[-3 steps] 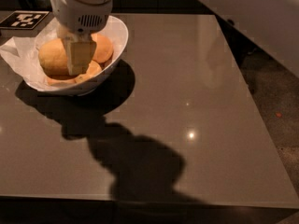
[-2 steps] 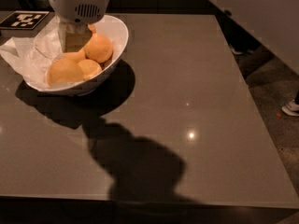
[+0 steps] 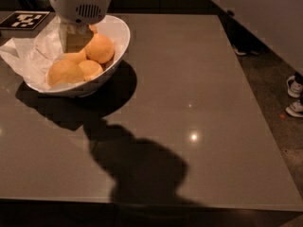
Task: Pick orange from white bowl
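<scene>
The white bowl (image 3: 118,46), lined with crumpled white paper (image 3: 28,56), stands at the table's far left. The orange (image 3: 63,73), the biggest and palest fruit, lies at the bowl's front left. Smaller, deeper orange fruits lie beside it: two at the right (image 3: 100,48) and one partly hidden at the back (image 3: 93,29). My gripper (image 3: 75,39) hangs from its white wrist (image 3: 79,1) over the back of the bowl, behind and above the orange, with nothing seen in its hold.
A black-and-white marker tag (image 3: 23,20) lies on the table behind the bowl. The brown table (image 3: 189,79) stretches to the right and front, with my arm's shadow on it. Someone's shoes (image 3: 294,96) are on the floor past the right edge.
My gripper has moved from over the middle of the fruit pile toward the back of the bowl, uncovering the fruits. The orange stays in the bowl.
</scene>
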